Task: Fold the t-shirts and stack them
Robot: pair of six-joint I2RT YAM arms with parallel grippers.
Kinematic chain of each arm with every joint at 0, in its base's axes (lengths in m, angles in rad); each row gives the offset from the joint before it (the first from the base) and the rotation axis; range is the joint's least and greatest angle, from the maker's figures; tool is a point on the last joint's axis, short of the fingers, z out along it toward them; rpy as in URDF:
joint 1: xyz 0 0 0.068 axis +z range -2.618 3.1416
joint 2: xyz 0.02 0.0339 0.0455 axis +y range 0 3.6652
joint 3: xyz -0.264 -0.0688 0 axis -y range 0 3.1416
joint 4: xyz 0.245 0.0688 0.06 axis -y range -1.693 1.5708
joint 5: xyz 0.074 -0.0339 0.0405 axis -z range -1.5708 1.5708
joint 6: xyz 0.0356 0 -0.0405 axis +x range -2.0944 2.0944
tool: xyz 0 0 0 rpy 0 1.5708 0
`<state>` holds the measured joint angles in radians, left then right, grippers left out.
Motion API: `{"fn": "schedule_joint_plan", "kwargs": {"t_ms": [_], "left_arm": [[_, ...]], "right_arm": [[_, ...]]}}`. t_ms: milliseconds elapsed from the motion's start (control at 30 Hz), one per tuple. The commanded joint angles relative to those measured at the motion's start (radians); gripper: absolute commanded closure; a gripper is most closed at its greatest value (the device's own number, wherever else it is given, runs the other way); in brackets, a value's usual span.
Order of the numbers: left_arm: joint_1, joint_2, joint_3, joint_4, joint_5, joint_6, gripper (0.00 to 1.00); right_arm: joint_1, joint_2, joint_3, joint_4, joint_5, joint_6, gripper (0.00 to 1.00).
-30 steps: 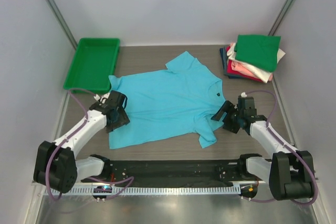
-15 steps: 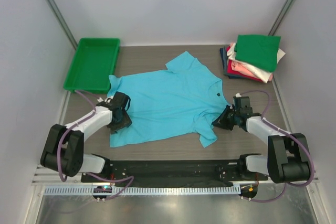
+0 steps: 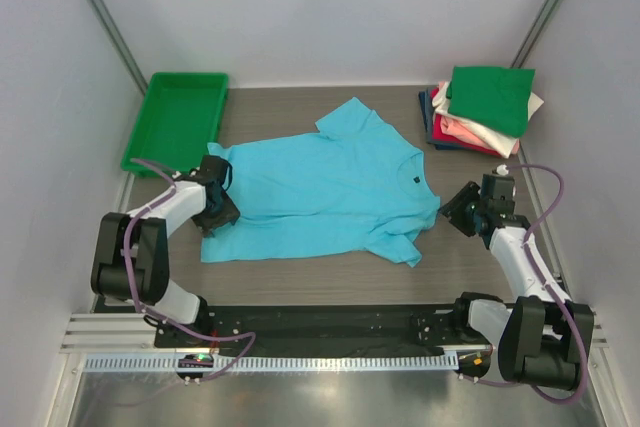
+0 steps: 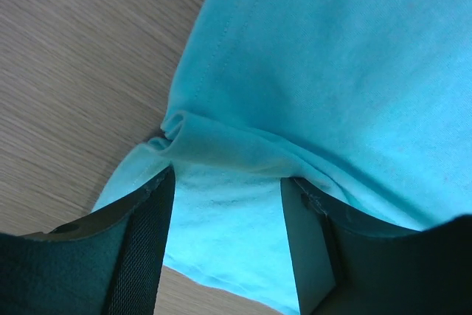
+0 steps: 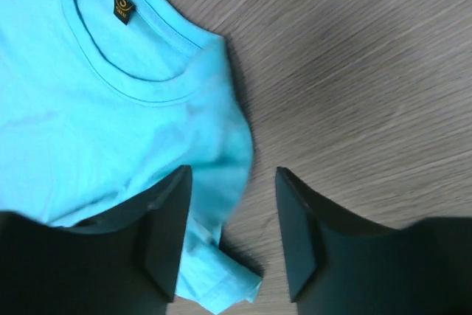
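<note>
Top view, turquoise t-shirt (image 3: 320, 187): you have it spread flat on the table (image 3: 300, 277), collar toward the right and hem toward the left. One sleeve points to the far side and the other to the near side.
Top view, stack of folded t-shirts (image 3: 480, 112): it sits at the far right corner with a green one on top, only a small gap from the turquoise t-shirt.
Top view, green tray (image 3: 180, 117): far left, near the hem's far corner.
Top view, left gripper (image 3: 218, 209): low over the hem edge.
Top view, right gripper (image 3: 456, 215): over bare wood just right of the collar.
Left wrist, left gripper (image 4: 228, 182): your jaws stand apart, with a finger (image 4: 147, 241) on each side of a raised ruck in the cloth near the hem. The ruck runs from one finger to the other and is not clamped.
Left wrist, table (image 4: 81, 57): bare wood beside the hem.
Right wrist, right gripper (image 5: 234, 175): your jaws stand apart and hold nothing. One finger hangs over the shoulder cloth, the other over wood.
Right wrist, collar label (image 5: 124, 5): a small dark tag inside the neckline.
</note>
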<state>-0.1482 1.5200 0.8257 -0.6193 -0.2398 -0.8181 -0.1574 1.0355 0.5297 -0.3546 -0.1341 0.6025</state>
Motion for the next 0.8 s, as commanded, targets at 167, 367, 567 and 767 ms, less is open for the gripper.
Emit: {"fn": "schedule_joint_plan", "kwargs": {"t_ms": [167,367,567,767], "left_arm": [[-0.093,-0.144,0.095,-0.115,-0.076,0.016,0.33],[-0.099,-0.355,0.029,-0.201,-0.04,-0.029,0.31],[-0.108,-0.495,-0.066,-0.235,-0.036,-0.079,0.31],[-0.119,-0.546,-0.077,-0.255,-0.019,-0.105,0.31]], "right_arm": [[0.031,-0.051,0.061,-0.105,-0.075,-0.049,0.31],[0.276,-0.196,-0.04,-0.184,-0.064,0.153,0.31],[0.363,-0.284,-0.157,-0.184,-0.038,0.241,0.34],[0.369,-0.296,-0.177,-0.19,-0.05,0.238,0.35]]}}
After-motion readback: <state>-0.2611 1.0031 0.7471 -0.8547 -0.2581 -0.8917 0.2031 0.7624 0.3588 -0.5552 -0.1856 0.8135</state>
